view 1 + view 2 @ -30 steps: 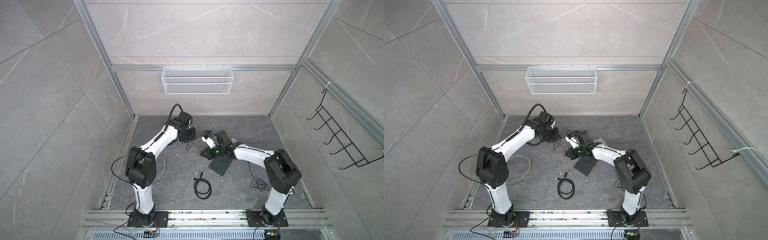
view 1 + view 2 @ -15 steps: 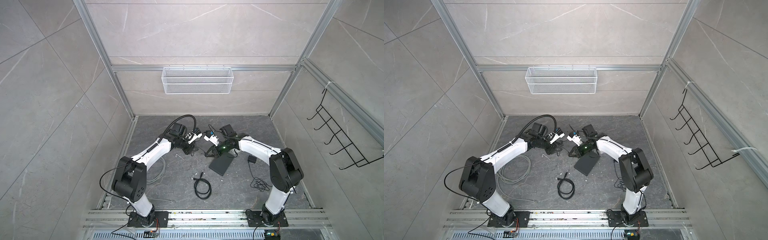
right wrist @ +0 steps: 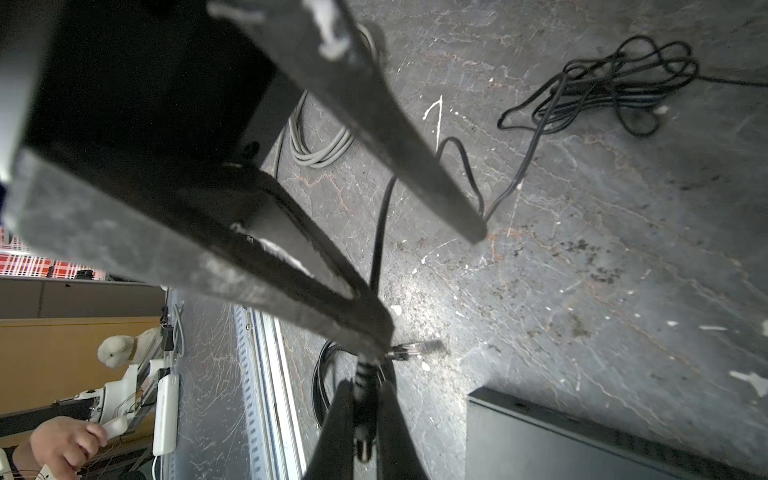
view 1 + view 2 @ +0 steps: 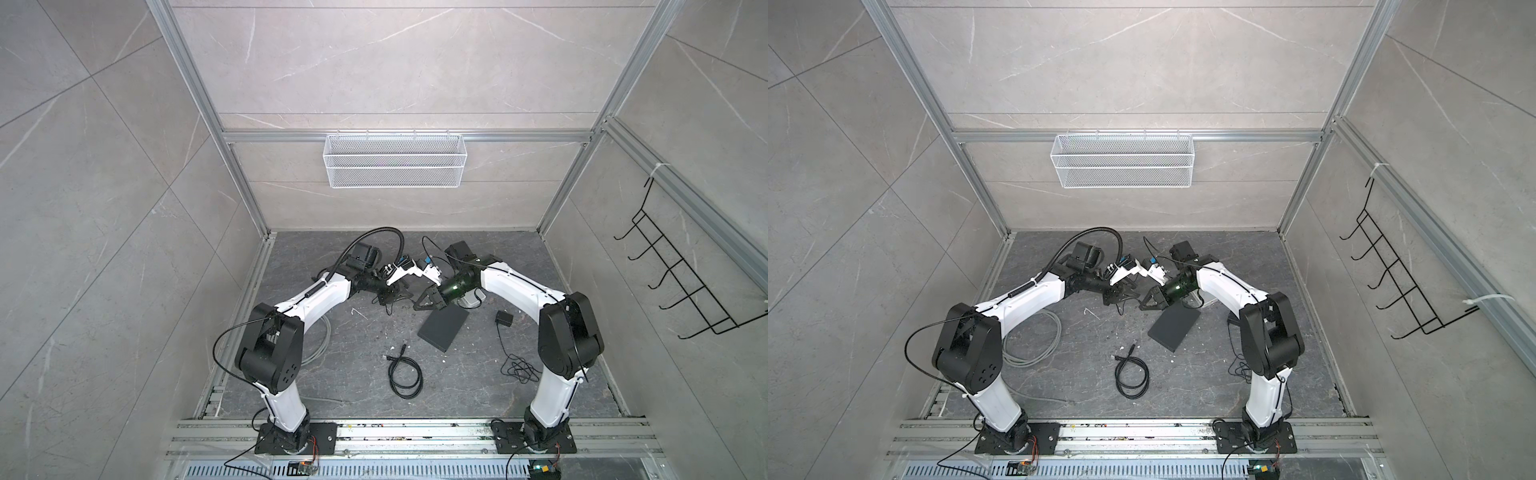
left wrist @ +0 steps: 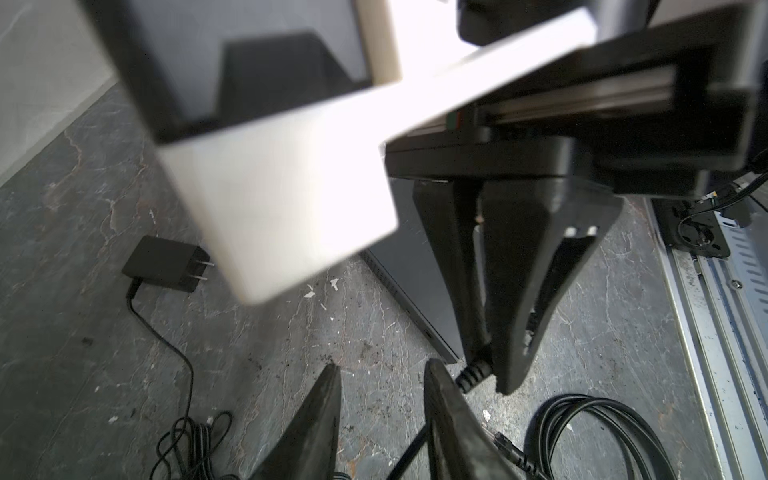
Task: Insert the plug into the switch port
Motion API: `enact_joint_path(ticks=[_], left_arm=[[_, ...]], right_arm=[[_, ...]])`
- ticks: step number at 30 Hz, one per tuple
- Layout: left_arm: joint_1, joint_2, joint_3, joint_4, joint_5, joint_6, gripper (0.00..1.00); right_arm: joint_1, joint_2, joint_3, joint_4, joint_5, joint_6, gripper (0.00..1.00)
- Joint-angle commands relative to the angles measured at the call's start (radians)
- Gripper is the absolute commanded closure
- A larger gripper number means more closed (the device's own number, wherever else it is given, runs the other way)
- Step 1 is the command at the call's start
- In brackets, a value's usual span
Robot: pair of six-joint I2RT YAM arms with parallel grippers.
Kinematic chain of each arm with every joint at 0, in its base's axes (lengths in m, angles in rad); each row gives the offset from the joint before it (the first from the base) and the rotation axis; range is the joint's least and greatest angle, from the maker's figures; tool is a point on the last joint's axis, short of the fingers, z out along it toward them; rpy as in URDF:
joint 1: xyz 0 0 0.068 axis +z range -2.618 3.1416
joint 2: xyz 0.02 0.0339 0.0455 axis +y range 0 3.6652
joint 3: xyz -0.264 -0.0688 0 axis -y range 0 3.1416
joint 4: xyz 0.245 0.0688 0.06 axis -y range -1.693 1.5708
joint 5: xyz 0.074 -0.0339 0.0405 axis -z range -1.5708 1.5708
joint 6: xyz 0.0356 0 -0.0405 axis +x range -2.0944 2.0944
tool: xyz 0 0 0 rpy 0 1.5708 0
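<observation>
The switch (image 4: 442,332) (image 4: 1173,328) is a flat black box lying on the dark floor right of centre. My right gripper (image 4: 419,305) (image 4: 1144,305) hovers beside its far left corner, shut on the plug (image 3: 365,415), a black barrel plug with a ribbed strain relief (image 5: 471,376). The plug's thin cable runs off toward a tangle (image 3: 602,83). My left gripper (image 4: 392,297) (image 5: 382,365) faces the right one, tips nearly meeting, open with nothing between its fingers. The switch's ports cannot be made out.
A black power adapter (image 4: 504,320) (image 5: 166,264) and its tangled cord (image 4: 517,368) lie right of the switch. A coiled black network cable (image 4: 405,374) (image 4: 1133,376) lies in front. Grey cable loops (image 4: 1034,345) sit by the left arm. A wire basket (image 4: 395,166) hangs on the back wall.
The left arm has swung forward, bringing its gripper tip-to-tip with the right one. The right wrist has risen and moved back from the switch, still holding the plug.
</observation>
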State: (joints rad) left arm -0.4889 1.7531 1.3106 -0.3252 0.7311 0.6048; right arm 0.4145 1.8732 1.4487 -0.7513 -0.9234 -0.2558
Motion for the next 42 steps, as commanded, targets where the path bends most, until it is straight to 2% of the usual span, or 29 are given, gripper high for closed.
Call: enact_joint_path(ticks=[1, 6, 14, 23, 29, 32, 36, 38, 42], left_arm=[[0.001, 0.007, 0.051, -0.077, 0.108, 0.064, 0.63], [0.011, 0.015, 0.102, -0.142, 0.173, 0.089, 0.62], [0.007, 0.045, 0.122, -0.242, 0.178, 0.147, 0.62], [-0.021, 0.055, 0.100, -0.229, 0.105, 0.173, 0.60], [-0.037, 0.074, 0.116, -0.261, 0.103, 0.194, 0.61], [-0.039, 0.076, 0.114, -0.267, 0.105, 0.197, 0.66], [-0.042, 0.074, 0.115, -0.270, 0.112, 0.194, 0.85], [-0.042, 0.071, 0.115, -0.270, 0.114, 0.190, 0.91], [-0.042, 0.069, 0.116, -0.279, 0.107, 0.186, 0.98]], right_arm=[[-0.006, 0.044, 0.069, -0.141, -0.030, -0.095, 0.97], [-0.012, 0.075, 0.113, -0.230, -0.017, -0.157, 0.97], [-0.025, 0.075, 0.137, -0.265, -0.043, -0.182, 0.97], [-0.025, 0.069, 0.134, -0.279, -0.077, -0.192, 0.97], [-0.026, 0.065, 0.133, -0.289, -0.077, -0.199, 0.97], [-0.025, 0.061, 0.129, -0.289, -0.076, -0.200, 0.97], [-0.025, 0.064, 0.127, -0.290, -0.066, -0.201, 0.97], [-0.027, 0.066, 0.129, -0.290, -0.055, -0.200, 0.97], [-0.046, 0.058, 0.123, -0.272, -0.052, -0.180, 0.90]])
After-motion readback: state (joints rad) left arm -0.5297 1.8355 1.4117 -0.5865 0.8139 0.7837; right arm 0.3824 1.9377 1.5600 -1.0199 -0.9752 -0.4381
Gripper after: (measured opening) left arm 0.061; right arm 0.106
